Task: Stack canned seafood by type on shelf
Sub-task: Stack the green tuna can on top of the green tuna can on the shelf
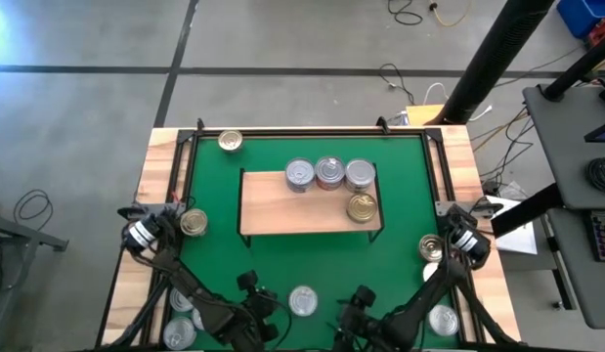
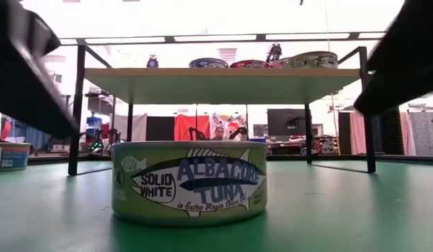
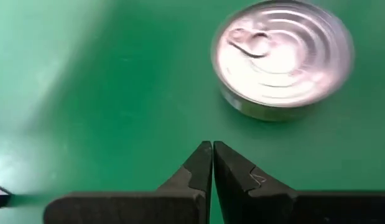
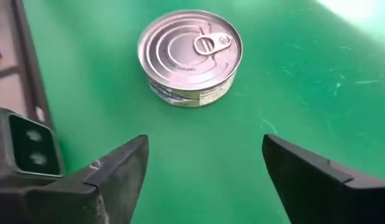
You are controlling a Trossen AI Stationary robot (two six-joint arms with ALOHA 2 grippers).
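The right gripper is spread open near a silver round tin on the green mat; the left gripper is clenched, empty.

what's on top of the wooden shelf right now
Four tins sit on the shelf: three silver-lidded ones in a row along its far edge and a gold-toned one just in front of the rightmost. Whether any hides another tin beneath it cannot be seen from above.

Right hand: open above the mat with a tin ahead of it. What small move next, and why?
Probably ease the right hand forward and down to straddle the silver tin. Its fingers stand open and empty, the tin sits alone on the green mat, and the shelf has bare board.
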